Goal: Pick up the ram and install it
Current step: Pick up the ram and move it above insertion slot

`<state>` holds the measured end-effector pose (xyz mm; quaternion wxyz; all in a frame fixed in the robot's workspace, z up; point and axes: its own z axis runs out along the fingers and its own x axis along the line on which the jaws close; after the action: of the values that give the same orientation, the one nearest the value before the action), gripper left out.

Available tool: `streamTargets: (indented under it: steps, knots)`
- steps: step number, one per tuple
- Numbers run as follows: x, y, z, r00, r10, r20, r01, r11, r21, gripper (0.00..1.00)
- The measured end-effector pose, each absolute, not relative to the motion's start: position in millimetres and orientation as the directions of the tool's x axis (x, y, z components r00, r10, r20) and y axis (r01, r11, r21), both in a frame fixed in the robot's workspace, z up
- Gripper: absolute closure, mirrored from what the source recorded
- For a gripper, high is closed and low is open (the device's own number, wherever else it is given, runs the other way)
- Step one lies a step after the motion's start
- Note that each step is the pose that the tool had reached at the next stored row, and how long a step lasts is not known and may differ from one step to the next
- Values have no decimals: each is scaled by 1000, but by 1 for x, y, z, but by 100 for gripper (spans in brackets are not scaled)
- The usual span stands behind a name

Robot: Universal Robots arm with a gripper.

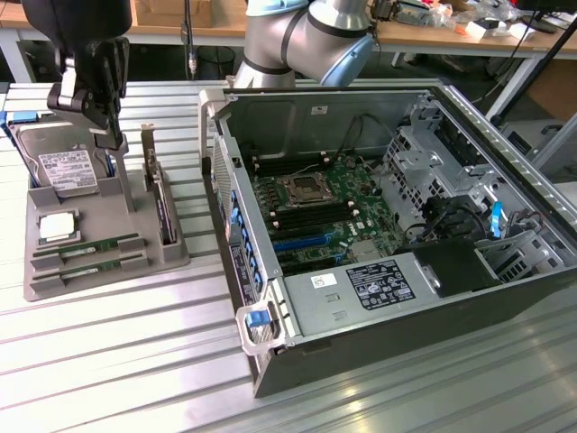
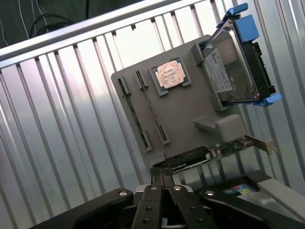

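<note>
Wrist view has the gripper (image 2: pixel 163 176) closed tight, hanging over the grey tray (image 2: pixel 190 109) where the ram (image 2: pixel 134 114) lies slotted.

Ribbed aluminium tabletop (image 1: pixel 108 361), cluttered wooden workbench (image 1: pixel 424 38) behind

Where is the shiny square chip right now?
The square chip sits in the grey tray at the exterior view's left, between the hard drive and the green ram sticks.
</note>
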<state>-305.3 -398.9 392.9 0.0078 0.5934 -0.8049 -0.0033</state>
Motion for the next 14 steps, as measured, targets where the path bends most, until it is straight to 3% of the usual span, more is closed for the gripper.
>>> streamTargets:
  steps: [14]
  knots:
    - [-305,-399,393,-145,-989,15,-989,145,13,89]
